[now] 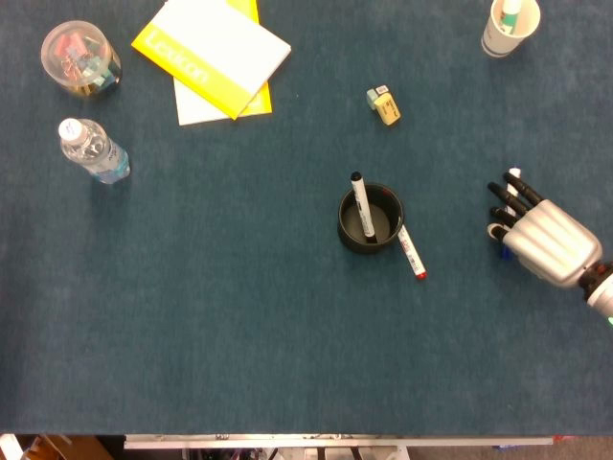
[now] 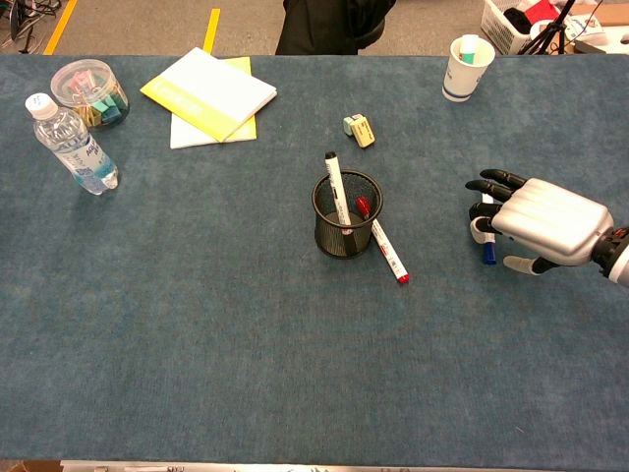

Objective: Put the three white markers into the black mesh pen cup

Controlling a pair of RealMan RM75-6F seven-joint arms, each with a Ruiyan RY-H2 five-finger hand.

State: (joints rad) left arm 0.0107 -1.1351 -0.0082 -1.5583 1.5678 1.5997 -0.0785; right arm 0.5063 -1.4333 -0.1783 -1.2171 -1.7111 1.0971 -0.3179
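You have one marker (image 2: 336, 185) standing in the cup (image 2: 347, 215), a red-capped one (image 2: 387, 250) lying just right of it, and a blue-capped one (image 2: 487, 237) on the worktop under your right hand (image 2: 543, 222), whose grip I cannot tell.

Blue table (image 2: 197, 324), mesh cup (image 2: 346, 228), red-capped marker (image 2: 388, 252) (touching cup), bottle (image 2: 74, 146), notebooks (image 2: 208, 93)

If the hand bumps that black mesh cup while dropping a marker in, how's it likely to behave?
The black mesh cup looks like thin open mesh, so it is probably light and may slide on the table. A black-capped marker stands tilted inside and pokes above the rim, which could help it tip. The red-tipped marker lying beside it would likely roll.
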